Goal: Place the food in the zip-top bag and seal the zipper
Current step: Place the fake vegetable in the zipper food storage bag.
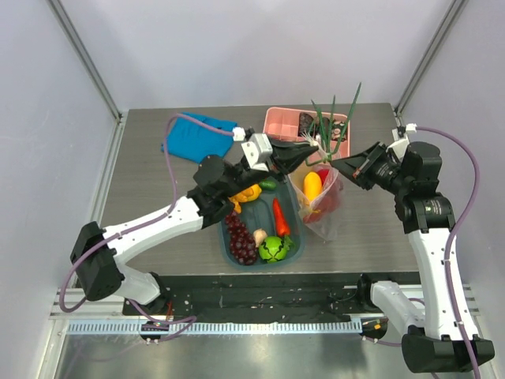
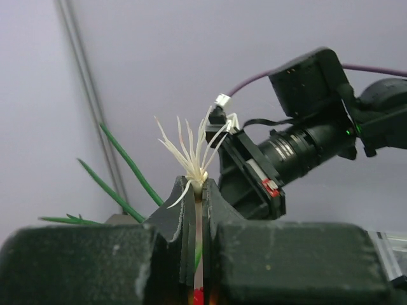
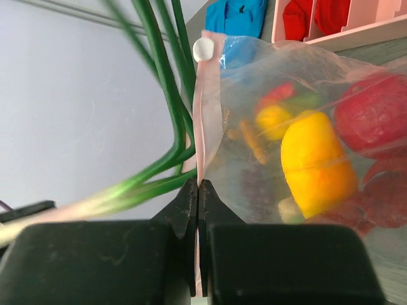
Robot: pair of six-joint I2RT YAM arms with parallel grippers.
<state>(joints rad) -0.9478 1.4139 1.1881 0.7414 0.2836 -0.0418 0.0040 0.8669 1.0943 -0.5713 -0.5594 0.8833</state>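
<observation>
My left gripper (image 1: 308,149) is shut on the long green onion (image 1: 332,120) near its white root end (image 2: 191,149), holding it above the mouth of the zip-top bag (image 1: 322,207); the leaves point up and away. My right gripper (image 1: 342,170) is shut on the bag's pink zipper strip (image 3: 205,121) and holds the bag up. Inside the bag are a yellow fruit (image 3: 318,162) and a red lobster (image 3: 372,121). The onion stem (image 3: 159,95) passes just beside the strip; I cannot tell whether it is inside the mouth. A white slider (image 3: 203,49) sits at the strip's end.
A teal tub (image 1: 293,212) under the left arm holds an orange carrot (image 1: 280,217), a green ball (image 1: 274,249), dark grapes (image 1: 241,237) and a yellow piece (image 1: 245,193). A pink divided tray (image 1: 280,122) stands behind the bag. A blue cloth (image 1: 201,136) lies at the back left.
</observation>
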